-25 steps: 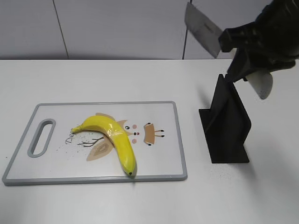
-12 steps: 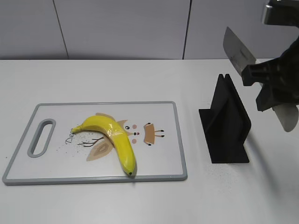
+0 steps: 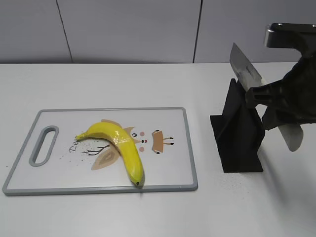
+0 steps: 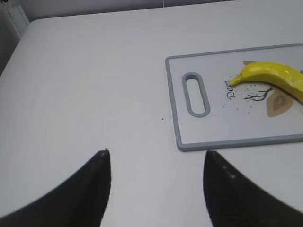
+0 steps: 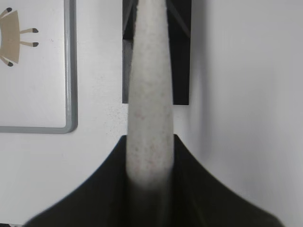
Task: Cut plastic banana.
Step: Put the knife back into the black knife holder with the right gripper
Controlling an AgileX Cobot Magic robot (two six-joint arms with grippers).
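The cutting board (image 3: 163,173) lies on the table (image 3: 98,84). The plastic banana (image 3: 121,148) rests on the board, near its middle. The knife stand (image 3: 239,133) sits right of the board, apart from it. The knife (image 3: 249,71) is above the stand, held by the right gripper (image 3: 269,101).

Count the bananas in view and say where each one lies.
1. The banana lies on the cutting board, left of the black knife stand. No others show.

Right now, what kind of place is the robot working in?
Probably a lab or demo tabletop set up like a kitchen: a plain white table against grey wall panels, a cartoon-printed cutting board with a plastic banana, and a black knife stand.
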